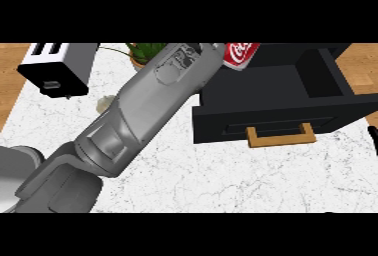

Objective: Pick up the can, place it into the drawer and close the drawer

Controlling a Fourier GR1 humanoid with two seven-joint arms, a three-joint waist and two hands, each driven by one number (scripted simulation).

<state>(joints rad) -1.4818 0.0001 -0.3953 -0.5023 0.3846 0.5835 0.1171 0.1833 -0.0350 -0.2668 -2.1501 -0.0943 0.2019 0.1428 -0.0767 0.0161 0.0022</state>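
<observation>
Spanning most of the frame, the white marbled bench [244, 185] carries every item noted; wood floor shows at the upper left and upper right corners.

One grey forearm [140, 115] runs diagonally from the lower left of the frame up to the top centre. It enters from the left side of the view, so it reads as the left arm. Its far end meets the top edge of the picture beside the can, and the hand itself is not visible. State of the fingers: cannot tell, as none show. The right hand shows at most as a small dark sliver at the right edge of the frame.

The black drawer [295, 90] sits at the right of the frame, pulled open, its dark interior exposed. Its front panel faces the lower edge and bears a tan handle [281, 136] at its centre.

A toaster [57, 67], black and white, stands at the upper left of the frame, well apart from the drawer.

The red can [241, 54] lies at the top centre, tilted, over the rear left corner of the open drawer and just beside the end of the forearm. Whether it rests on anything cannot be determined.

A green plant [144, 51] in a pot shows at the top, left of the forearm, partly hidden by it.
</observation>
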